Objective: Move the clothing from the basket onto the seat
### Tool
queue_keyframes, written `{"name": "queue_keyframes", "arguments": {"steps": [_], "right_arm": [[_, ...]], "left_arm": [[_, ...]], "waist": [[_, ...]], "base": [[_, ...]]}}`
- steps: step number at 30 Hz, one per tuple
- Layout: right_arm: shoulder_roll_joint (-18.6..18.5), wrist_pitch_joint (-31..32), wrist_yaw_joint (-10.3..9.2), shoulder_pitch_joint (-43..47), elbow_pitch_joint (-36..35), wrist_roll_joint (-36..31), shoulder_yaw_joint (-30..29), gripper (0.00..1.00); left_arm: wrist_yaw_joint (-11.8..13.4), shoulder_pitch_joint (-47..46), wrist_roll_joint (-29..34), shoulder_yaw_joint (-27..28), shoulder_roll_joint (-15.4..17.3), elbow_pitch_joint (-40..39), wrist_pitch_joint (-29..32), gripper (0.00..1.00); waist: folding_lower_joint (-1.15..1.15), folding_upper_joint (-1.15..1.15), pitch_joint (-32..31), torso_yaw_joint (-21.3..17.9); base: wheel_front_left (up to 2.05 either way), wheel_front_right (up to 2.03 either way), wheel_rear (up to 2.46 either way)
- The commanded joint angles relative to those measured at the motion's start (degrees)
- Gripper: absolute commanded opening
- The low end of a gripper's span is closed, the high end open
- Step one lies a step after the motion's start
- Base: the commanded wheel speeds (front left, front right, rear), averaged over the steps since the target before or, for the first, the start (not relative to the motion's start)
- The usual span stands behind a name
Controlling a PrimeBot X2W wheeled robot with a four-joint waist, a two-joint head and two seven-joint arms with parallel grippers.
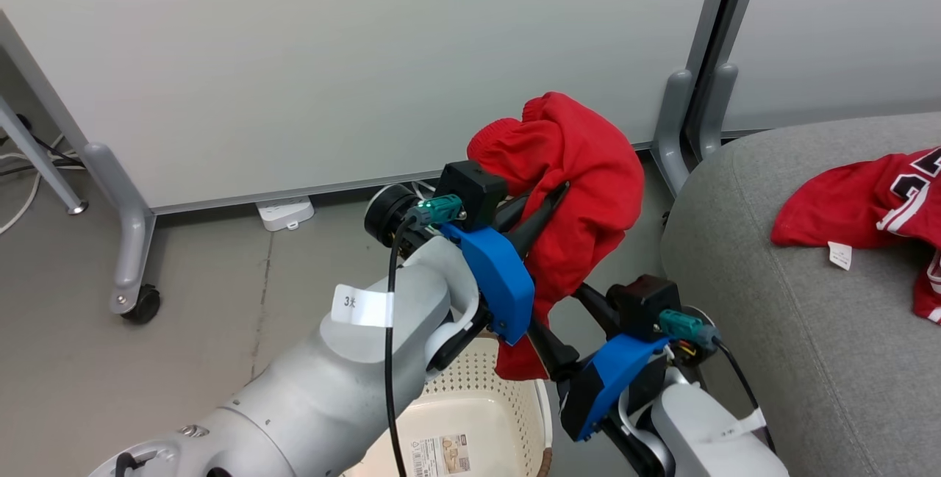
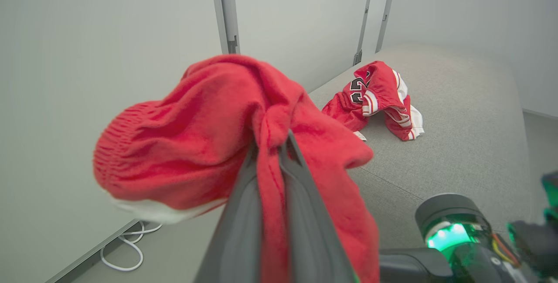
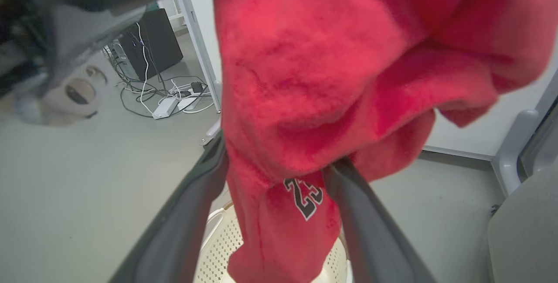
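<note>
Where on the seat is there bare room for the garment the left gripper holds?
The seat is bare along its rounded edge nearest the held garment, up to the jersey lying on it, and on the front stretch below the jersey in the head view. Crowded just where the jersey lies.

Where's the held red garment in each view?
Head view: red garment at centre, pinched by the left gripper, above the basket.
Left wrist view: red garment centre-left, draped over that gripper's fingertips.
Right wrist view: red garment upper centre, hanging between the open fingers of the right gripper.
Shared landmark: the grey seat, at each view's right.
</note>
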Motion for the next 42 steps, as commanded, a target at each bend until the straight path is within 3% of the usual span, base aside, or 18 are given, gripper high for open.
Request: {"name": "queue_keyframes", "arguments": {"steps": [1,5,7,19,42], "right_arm": [[-0.13,-0.49,0.01,-1.18,0.56,0.32,0.18,1.00],[-0.12,-2.48,0.01,-4.88,4.72,2.44,2.38,1.00],[-0.13,-3.63,0.01,-6.61,6.34,2.82,3.45,0.00],[-0.13,-6.74,0.01,-9.97,12.56,2.23,5.23,0.00],[-0.13,-7.49,0.01,-10.64,14.45,2.77,6.34,0.00]], "left_arm": [[-0.02,-0.40,0.10,-0.22,-0.05,-0.11,-0.27,0.00],[-0.02,-0.04,0.52,-0.25,-0.07,-1.09,-0.19,0.00],[-0.02,0.18,0.53,-0.27,-0.08,-1.54,0.04,0.00],[-0.02,0.73,1.02,-0.30,-0.10,-0.86,0.23,0.00],[-0.02,0.95,0.12,-0.30,-0.09,-0.05,-0.05,0.00]], "waist": [[0.00,0.00,0.02,0.12],[0.00,0.00,-0.02,0.53],[0.00,0.00,-0.09,0.71],[0.00,0.00,-0.61,0.18],[0.00,0.00,-1.02,-1.60]], "base": [[0.00,0.00,0.00],[0.00,0.00,0.00],[0.00,0.00,0.00],[0.00,0.00,0.00],[0.00,0.00,0.00]]}}
